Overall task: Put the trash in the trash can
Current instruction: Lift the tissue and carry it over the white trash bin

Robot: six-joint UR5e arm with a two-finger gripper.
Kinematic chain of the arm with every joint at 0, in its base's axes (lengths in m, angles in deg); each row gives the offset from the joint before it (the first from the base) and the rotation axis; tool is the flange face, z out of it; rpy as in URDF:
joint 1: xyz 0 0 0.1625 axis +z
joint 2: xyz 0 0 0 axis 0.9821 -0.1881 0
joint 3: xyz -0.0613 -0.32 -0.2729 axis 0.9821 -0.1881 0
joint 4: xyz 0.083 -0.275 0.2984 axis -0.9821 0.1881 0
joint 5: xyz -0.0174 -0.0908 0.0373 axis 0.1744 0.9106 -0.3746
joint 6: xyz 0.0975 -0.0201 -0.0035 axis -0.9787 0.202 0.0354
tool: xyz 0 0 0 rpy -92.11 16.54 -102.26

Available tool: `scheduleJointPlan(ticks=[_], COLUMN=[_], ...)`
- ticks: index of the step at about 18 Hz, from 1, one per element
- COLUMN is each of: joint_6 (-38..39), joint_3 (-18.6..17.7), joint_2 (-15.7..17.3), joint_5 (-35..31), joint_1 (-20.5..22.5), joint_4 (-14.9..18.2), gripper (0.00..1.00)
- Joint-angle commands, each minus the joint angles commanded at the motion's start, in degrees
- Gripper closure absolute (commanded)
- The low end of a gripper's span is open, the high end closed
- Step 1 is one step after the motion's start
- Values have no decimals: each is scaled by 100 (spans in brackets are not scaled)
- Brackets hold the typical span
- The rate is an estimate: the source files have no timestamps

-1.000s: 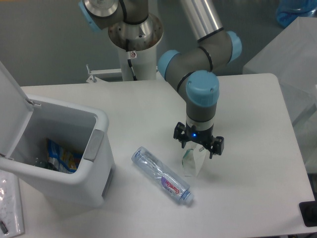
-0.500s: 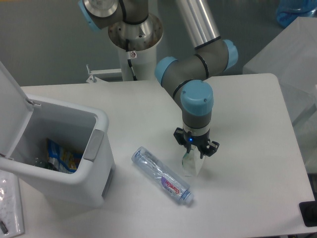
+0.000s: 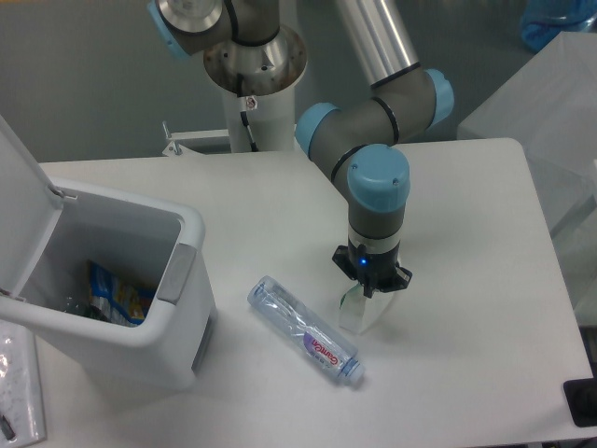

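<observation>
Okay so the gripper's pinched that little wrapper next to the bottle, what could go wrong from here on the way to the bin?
The gripper appears shut on only the top edge of the thin wrapper, so it might slip free when lifted. The wrapper hangs close to the crushed bottle; a low sideways move could nudge or roll it. The trash can already holds packaging, and its raised lid stands along the far side, so an overshoot could hit it.

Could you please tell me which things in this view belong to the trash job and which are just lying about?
Belong to the job:
- crushed bottle lying on the table
- clear wrapper, under the gripper, whose fingers have closed on its top
- trash can, lid open, packets already inside

Just lying about:
- black object at the table's right edge
- clear bag at lower left
</observation>
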Motion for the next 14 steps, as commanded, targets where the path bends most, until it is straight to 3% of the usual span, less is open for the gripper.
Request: scheduleJointPlan(ticks=[7,11,14], joint_6=[642,896,1571], joint_3=[413,527,861], joint_2=[554,703,808], joint_5=[1484,1837,2460], joint_1=[395,361,238], joint_4=[9,0,0], gripper=[100,100,100])
